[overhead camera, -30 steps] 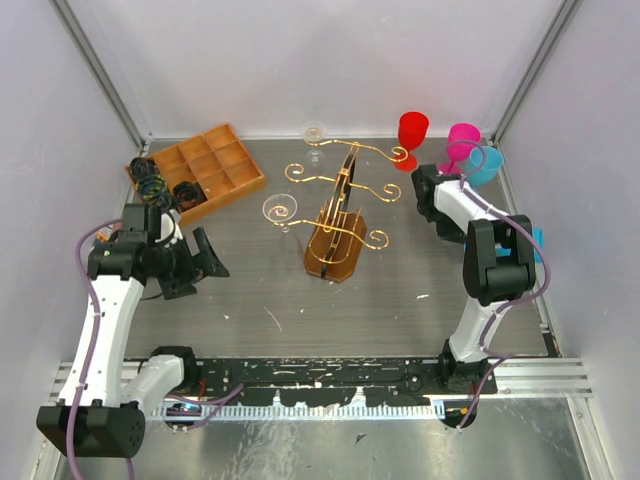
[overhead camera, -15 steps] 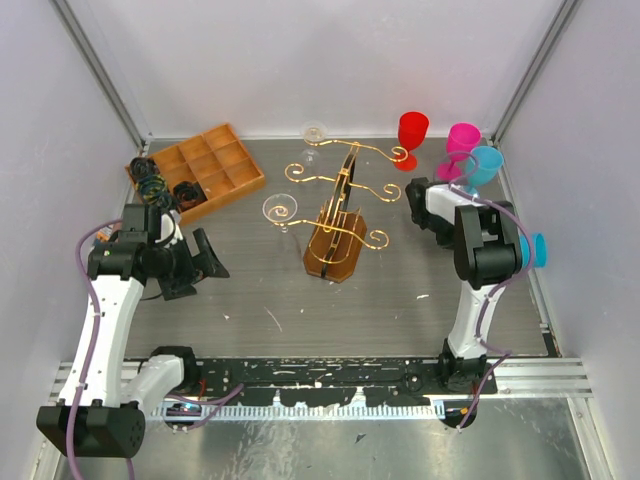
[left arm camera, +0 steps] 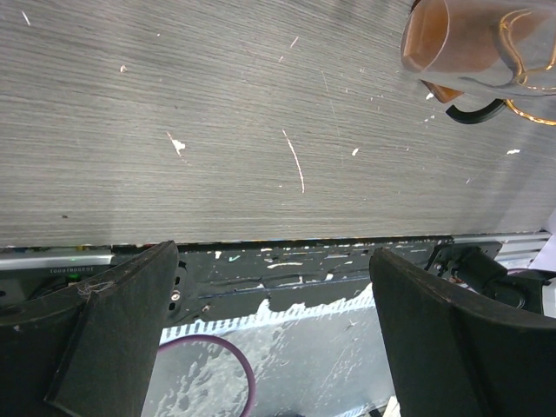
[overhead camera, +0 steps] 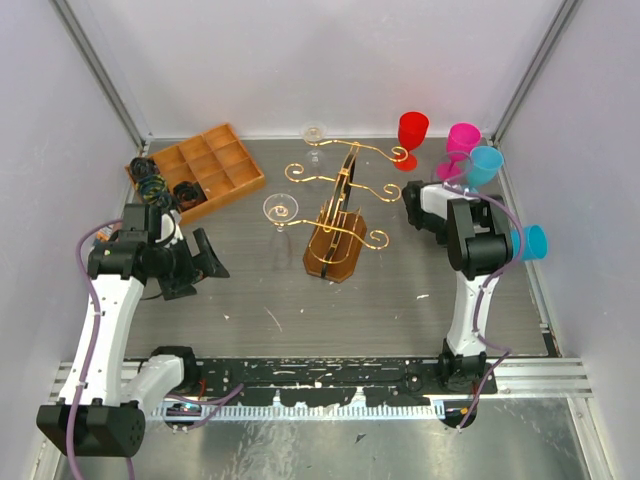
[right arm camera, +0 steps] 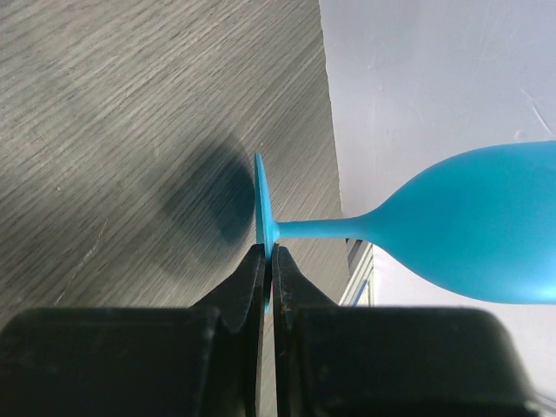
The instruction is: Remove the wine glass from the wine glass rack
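Observation:
The gold wire wine glass rack stands mid-table on its amber base; that base also shows at the top right of the left wrist view. My right gripper is shut on the foot of a blue wine glass, held above the table right of the rack, near the right wall. A clear glass sits at a left scroll arm and another at the back. My left gripper hangs open and empty left of the rack.
A red glass and a pink glass stand at the back right, close to another blue one. An orange-brown compartment tray with dark coiled items sits back left. A black rail runs along the near edge.
The right arm's elbow has swung left and its links have rolled, while the blue glass stayed pinched near the right wall. The left arm has not moved.

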Controlling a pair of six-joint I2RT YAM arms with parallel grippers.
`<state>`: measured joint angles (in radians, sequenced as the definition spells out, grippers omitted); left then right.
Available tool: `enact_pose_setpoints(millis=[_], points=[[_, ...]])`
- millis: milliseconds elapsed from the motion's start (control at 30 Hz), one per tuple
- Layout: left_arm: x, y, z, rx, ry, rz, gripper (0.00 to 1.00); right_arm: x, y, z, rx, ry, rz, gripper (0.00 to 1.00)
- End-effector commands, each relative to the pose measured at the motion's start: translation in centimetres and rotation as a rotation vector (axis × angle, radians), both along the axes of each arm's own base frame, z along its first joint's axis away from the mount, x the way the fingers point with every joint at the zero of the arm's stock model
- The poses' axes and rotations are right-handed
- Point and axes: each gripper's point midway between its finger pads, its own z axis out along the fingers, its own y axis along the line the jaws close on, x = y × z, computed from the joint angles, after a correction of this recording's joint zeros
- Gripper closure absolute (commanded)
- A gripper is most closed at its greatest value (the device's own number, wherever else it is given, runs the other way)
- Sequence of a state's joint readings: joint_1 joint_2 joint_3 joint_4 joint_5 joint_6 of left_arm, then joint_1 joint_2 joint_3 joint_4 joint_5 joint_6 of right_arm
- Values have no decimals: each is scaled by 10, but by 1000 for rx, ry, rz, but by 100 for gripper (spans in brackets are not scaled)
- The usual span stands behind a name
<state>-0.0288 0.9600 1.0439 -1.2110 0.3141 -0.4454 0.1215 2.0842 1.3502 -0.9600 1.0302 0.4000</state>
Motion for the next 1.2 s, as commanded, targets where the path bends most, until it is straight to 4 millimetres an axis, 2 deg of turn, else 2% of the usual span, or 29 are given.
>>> enact_pose_setpoints(millis=[0, 167, 500, 633, 867, 1167], points=[[2, 1, 1, 4, -12, -14, 2, 13, 4, -17, 13, -82, -24, 99], [2, 1, 1, 6, -7, -13, 2, 13, 8, -32, 52, -57, -16, 96], [3, 5, -1, 27, -1, -4, 2, 16, 22, -51, 167, -54, -6, 69], [3, 5, 0, 29, -2, -3, 2, 18, 31, -57, 213, -52, 2, 63], [2, 4, -1, 23, -1, -6, 2, 29, 61, -62, 345, -74, 54, 49], [2, 4, -2, 22, 3, -8, 2, 44, 99, -57, 522, -117, 117, 42]])
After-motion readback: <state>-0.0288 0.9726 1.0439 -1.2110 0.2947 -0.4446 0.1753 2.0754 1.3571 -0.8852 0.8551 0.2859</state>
